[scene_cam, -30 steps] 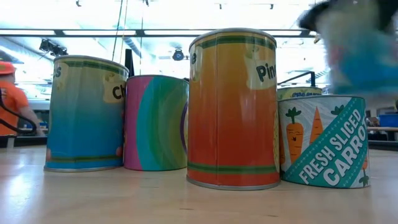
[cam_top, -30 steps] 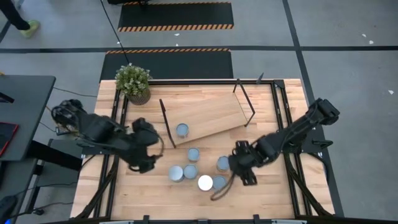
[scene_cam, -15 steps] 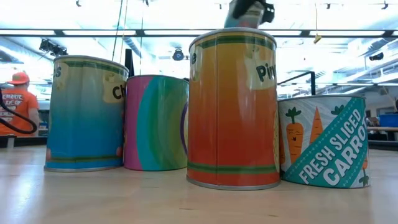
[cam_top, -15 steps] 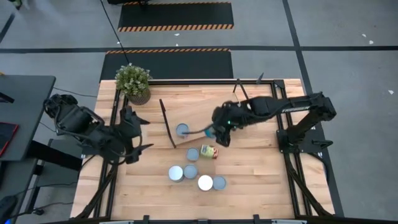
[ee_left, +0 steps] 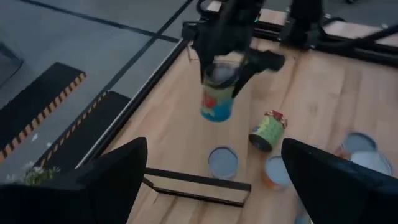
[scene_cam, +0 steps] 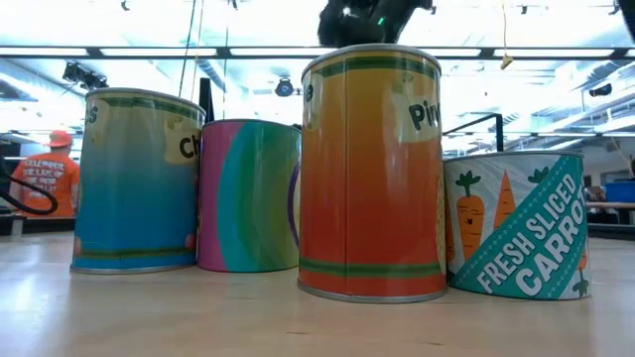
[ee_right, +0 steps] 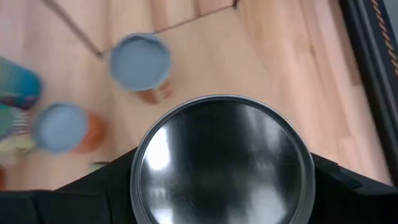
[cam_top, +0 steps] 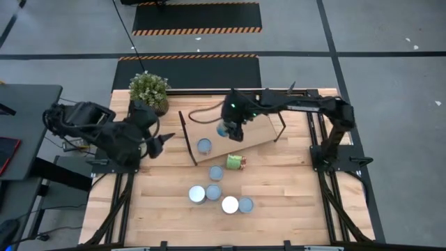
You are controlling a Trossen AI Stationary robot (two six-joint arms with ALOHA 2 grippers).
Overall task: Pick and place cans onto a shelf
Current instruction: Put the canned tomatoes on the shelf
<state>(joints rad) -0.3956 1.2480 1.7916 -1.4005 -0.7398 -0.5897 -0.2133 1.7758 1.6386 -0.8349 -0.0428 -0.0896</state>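
Observation:
My right gripper (cam_top: 228, 130) reaches over the left part of the light-wood shelf (cam_top: 247, 124) and is shut on a can with a blue and yellow label (ee_left: 217, 101), whose shiny top fills the right wrist view (ee_right: 221, 165). One green-labelled can (cam_top: 235, 162) lies on its side on the table near the shelf's front edge. Another can (cam_top: 203, 146) stands by the shelf's left black frame end (cam_top: 185, 138). Several more cans (cam_top: 213, 192) stand near the table's front. My left gripper (cam_top: 157, 143) is open and empty at the table's left. My right gripper pinches the can between its two fingers (ee_left: 245, 62), one on each side of its upper wall (ee_left: 219, 78). The fingers come from above, pointing down. The can hangs upright below them, lifted clear above the shelf board.
A potted green plant (cam_top: 149, 90) stands at the table's far left corner. The low view shows the front cans close up: an orange one (scene_cam: 370, 169), a blue one (scene_cam: 134, 178), a striped one (scene_cam: 248, 193) and a carrot tin (scene_cam: 516, 223). A person in orange (scene_cam: 45, 178) stands in the room behind.
My right gripper has gone from the front right group of cans up and toward the far left, carrying a can to above the shelf. A green-labelled can has tipped onto its side and rolled a little toward the shelf. My left gripper has drawn back toward the far left.

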